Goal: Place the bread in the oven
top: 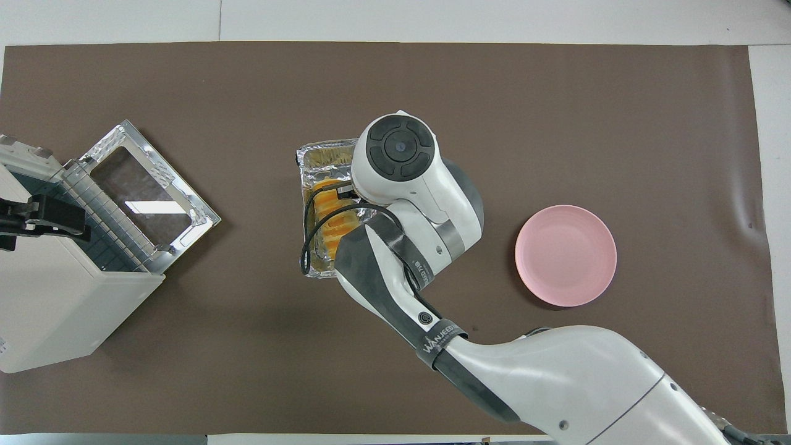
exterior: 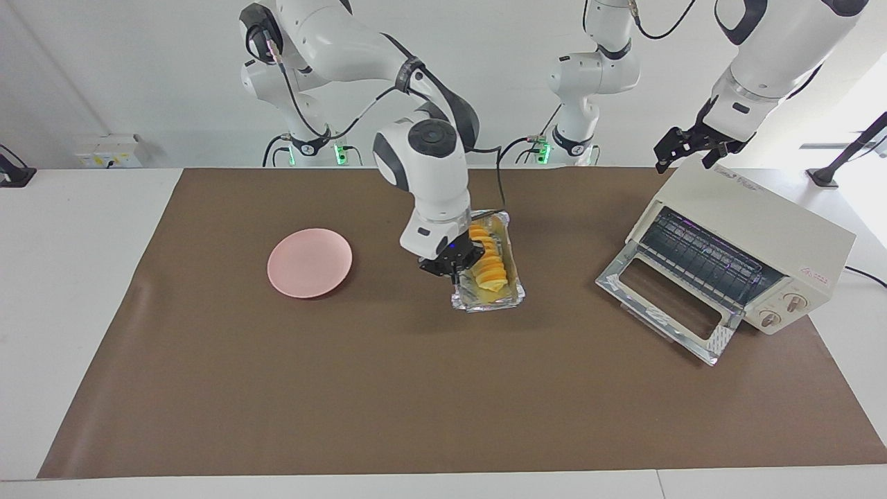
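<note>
Foil tray (exterior: 513,294) with bread (exterior: 486,269) inside, right fingers (exterior: 455,276) clamped on tray rim; left fingers (exterior: 664,156) apart above oven (exterior: 762,229)

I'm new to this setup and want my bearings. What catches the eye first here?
Mid-table, the right gripper is shut on the rim of a foil tray carrying the yellow-orange bread. At the left arm's end, the cream oven stands with its door dropped open, the open left gripper over its top. A pink plate lies at the right arm's end.
</note>
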`<act>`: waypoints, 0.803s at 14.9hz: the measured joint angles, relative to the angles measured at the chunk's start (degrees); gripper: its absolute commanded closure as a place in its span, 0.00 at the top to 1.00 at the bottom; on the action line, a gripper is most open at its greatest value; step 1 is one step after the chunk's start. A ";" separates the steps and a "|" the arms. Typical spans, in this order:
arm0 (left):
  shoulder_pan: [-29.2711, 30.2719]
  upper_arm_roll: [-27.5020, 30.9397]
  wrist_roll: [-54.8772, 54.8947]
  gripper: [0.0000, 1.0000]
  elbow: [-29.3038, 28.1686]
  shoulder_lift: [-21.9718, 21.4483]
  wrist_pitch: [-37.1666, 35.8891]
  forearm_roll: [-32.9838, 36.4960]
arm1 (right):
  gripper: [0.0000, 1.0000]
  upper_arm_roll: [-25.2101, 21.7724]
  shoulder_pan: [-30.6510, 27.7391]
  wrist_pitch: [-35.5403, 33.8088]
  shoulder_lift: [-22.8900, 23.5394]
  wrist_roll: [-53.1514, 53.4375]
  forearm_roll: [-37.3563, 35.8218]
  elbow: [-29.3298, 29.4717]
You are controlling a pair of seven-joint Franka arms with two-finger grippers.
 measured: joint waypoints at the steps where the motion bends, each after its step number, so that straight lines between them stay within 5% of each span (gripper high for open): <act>1: 0.00 0.00 0.00 1.00 0.00 0.00 0.00 0.00 | 0.00 -0.20 -0.08 3.21 0.51 0.00 0.00 -2.25; 4: 0.00 0.00 0.00 1.00 0.00 0.00 0.00 0.00 | 0.00 -0.55 -0.47 8.99 0.58 0.00 0.00 -7.21; 5: 0.00 0.00 0.00 1.00 0.00 0.00 0.00 0.00 | 0.44 -0.50 -0.41 9.11 0.47 0.07 0.01 -7.52; 6: 0.00 0.00 0.00 1.00 0.00 0.00 0.00 0.00 | 0.99 -0.45 -0.26 9.10 0.24 0.44 0.02 -7.55; 9: 0.00 0.00 0.00 1.00 0.00 0.00 0.00 0.00 | 1.00 -0.36 0.08 8.11 -0.82 3.10 0.06 -7.39; 12: 0.00 0.00 0.00 1.00 0.00 0.00 0.00 0.00 | 1.00 -0.65 -0.47 -2.06 -2.03 4.43 0.07 -3.42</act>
